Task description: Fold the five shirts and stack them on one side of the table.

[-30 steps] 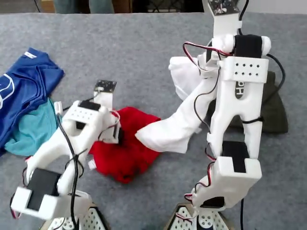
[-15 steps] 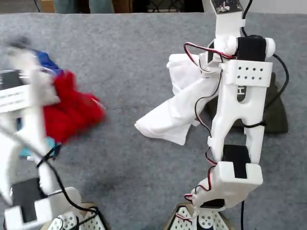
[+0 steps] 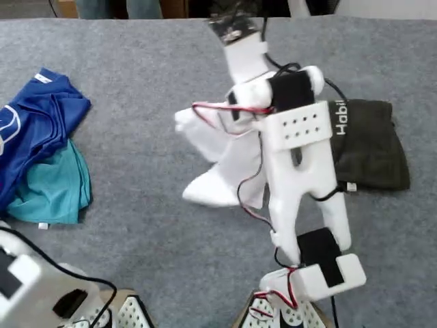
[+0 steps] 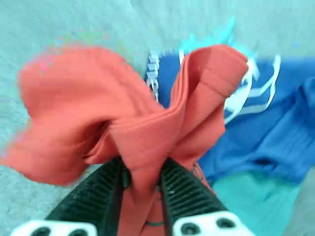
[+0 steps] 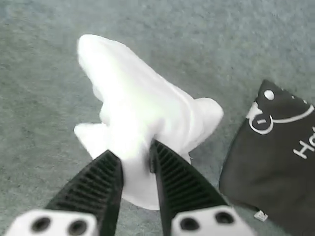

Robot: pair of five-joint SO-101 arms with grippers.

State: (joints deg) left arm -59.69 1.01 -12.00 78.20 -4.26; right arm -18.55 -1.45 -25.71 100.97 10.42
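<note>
My left gripper (image 4: 142, 184) is shut on a bunched red shirt (image 4: 98, 113), held up above a blue shirt (image 4: 280, 132) and a teal shirt (image 4: 251, 199). My right gripper (image 5: 137, 164) is shut on a crumpled white shirt (image 5: 142, 110), which hangs down to the grey table. In the high view the white shirt (image 3: 218, 171) sits mid-table under the right arm (image 3: 300, 150), with a folded dark shirt (image 3: 372, 147) just to its right. The blue shirt (image 3: 34, 123) and teal shirt (image 3: 54, 195) lie in a loose pile at the left edge.
Grey cloth covers the table (image 3: 136, 82). Part of the left arm's base (image 3: 34, 297) shows at the front left corner. The right arm's base (image 3: 293, 314) stands at the front middle.
The left arm swung the red shirt off to the left, out of the high view. The right arm dragged the white shirt leftward, away from the dark shirt.
</note>
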